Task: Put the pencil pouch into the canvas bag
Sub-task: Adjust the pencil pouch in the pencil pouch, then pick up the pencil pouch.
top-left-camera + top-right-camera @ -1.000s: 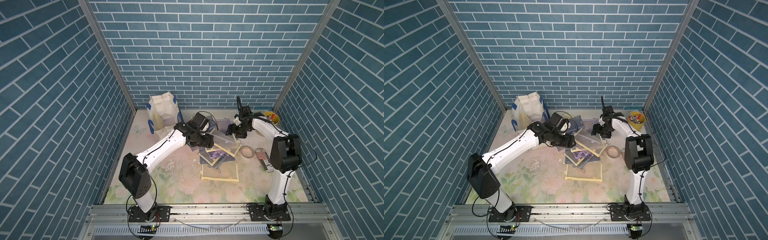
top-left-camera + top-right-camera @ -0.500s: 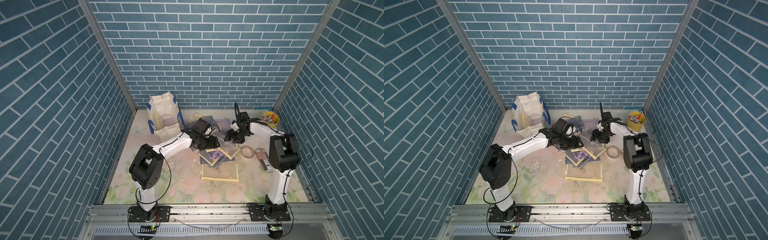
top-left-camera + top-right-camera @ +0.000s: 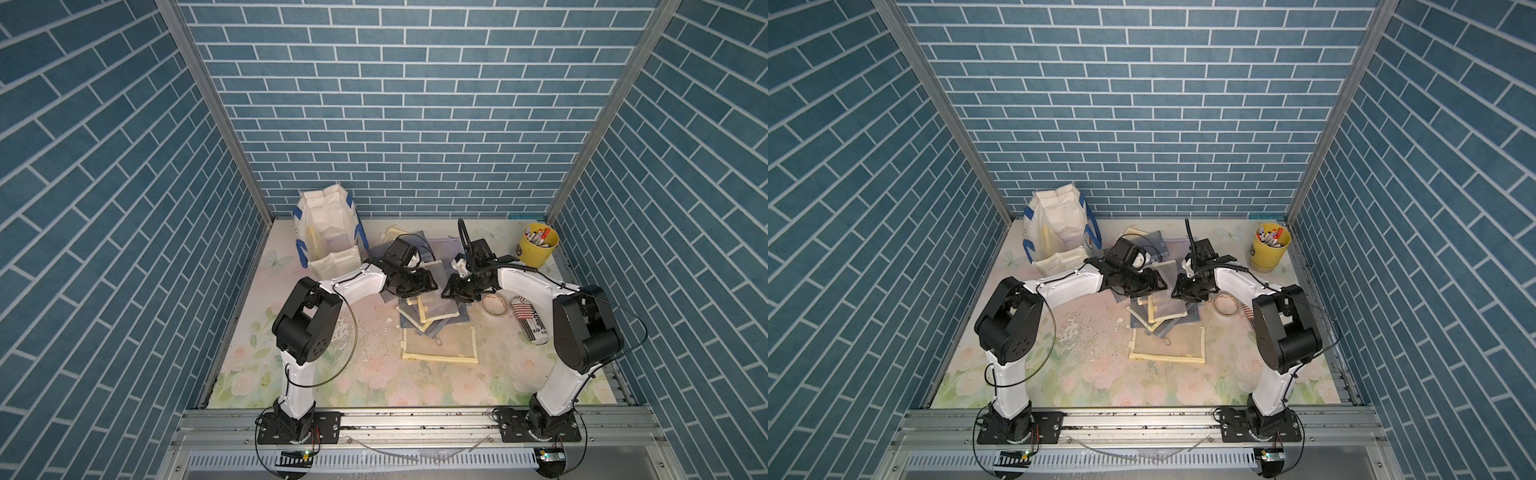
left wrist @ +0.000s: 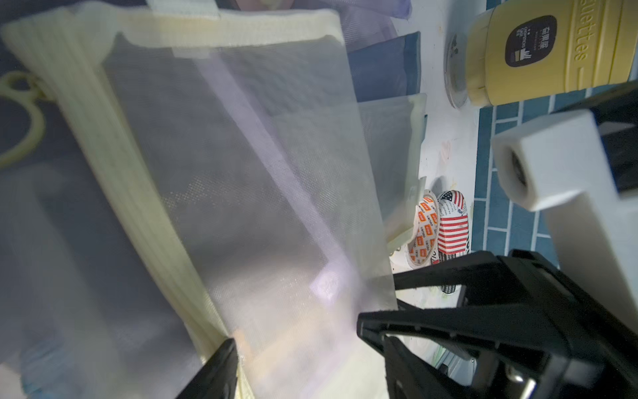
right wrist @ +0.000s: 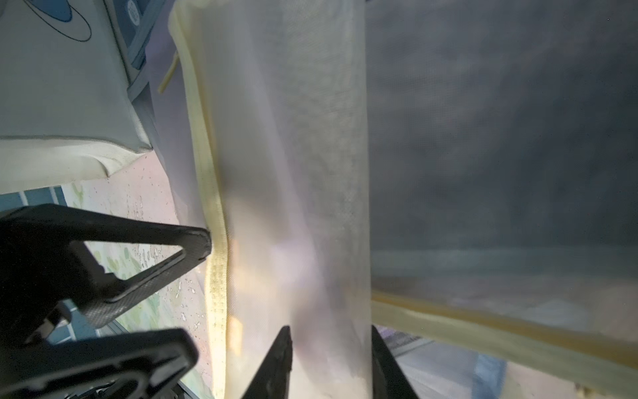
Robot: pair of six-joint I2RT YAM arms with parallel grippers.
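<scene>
canvas bag (image 3: 328, 245): standing open at the upper left of the mat in both top views, against the brick wall.
pencil pouch (image 4: 241, 165): see-through mesh with cream trim, filling the middle of both wrist views. in both top views it is sitting mid-frame between the two arms, to the right of the bag and not in it.
left gripper (image 4: 297, 349): its fingers are standing apart at the bottom of its wrist view (mesh is passing between them).
right gripper (image 5: 331, 362): its fingers are sitting close either side of a mesh strip. i cannot tell whether they are clamping it.
yellow bucket (image 3: 538, 249): standing at the upper right, holding pens.
tape roll (image 3: 493, 305): lying just right of the right gripper.
</scene>
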